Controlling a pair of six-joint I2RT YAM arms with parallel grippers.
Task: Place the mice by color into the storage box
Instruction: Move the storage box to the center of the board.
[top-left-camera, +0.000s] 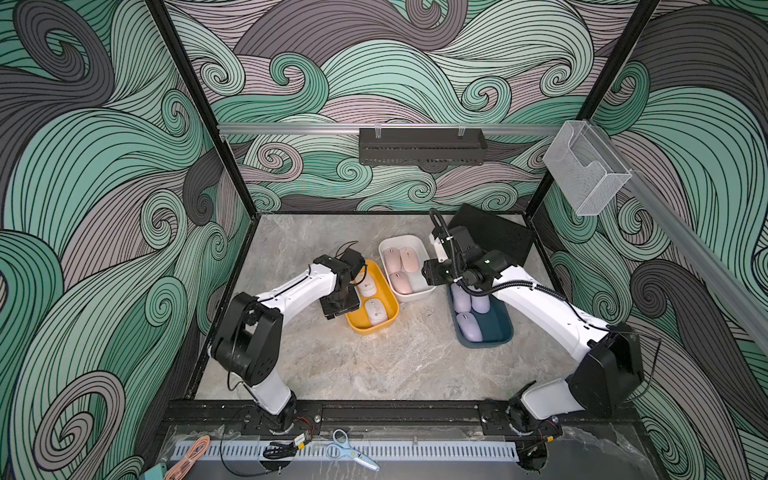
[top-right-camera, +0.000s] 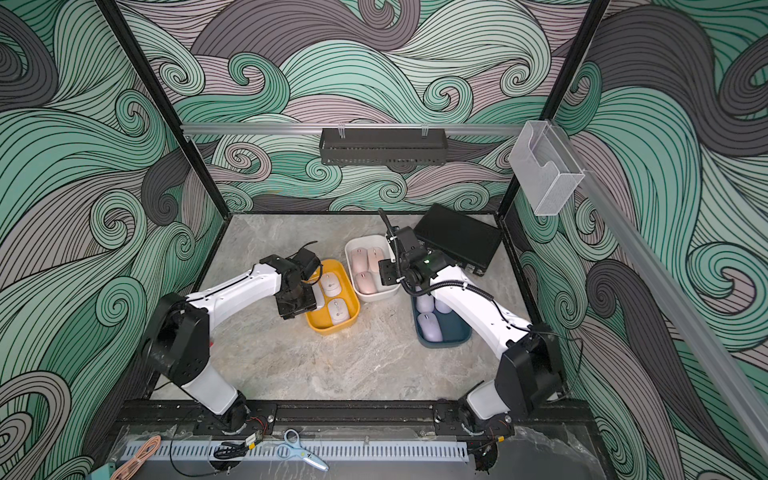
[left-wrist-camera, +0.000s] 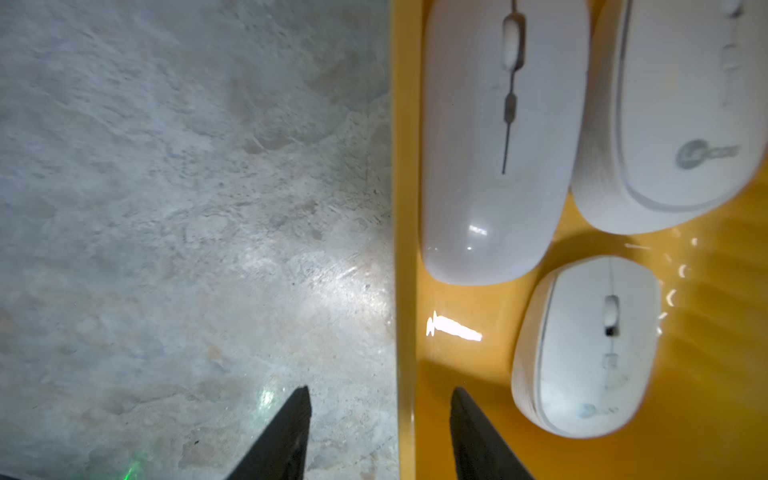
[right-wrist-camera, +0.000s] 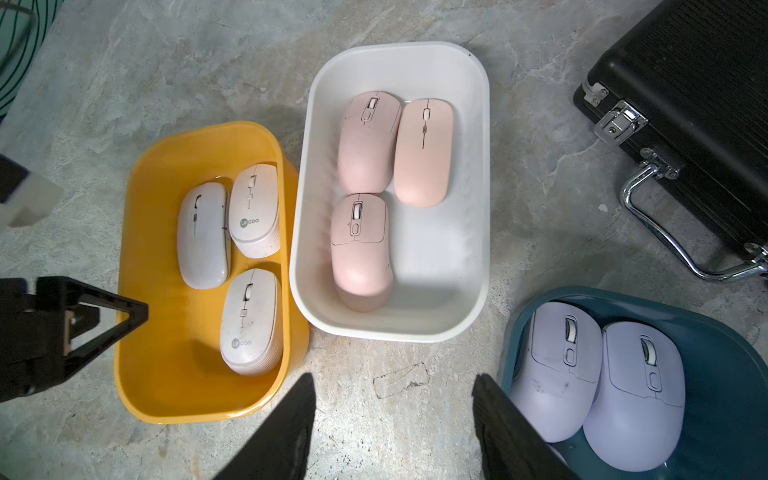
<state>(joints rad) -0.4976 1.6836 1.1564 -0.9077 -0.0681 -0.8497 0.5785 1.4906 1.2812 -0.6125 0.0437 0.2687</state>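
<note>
Likely bin shift, mice binned by colour: left claw, right claw agape, empty; close left claw on yellow bin wall.

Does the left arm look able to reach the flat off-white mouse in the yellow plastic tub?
Probably yes: the left gripper is open over the yellow tub's wall, and the flat off-white mouse lies uncovered just ahead, though tight against that wall.
</note>
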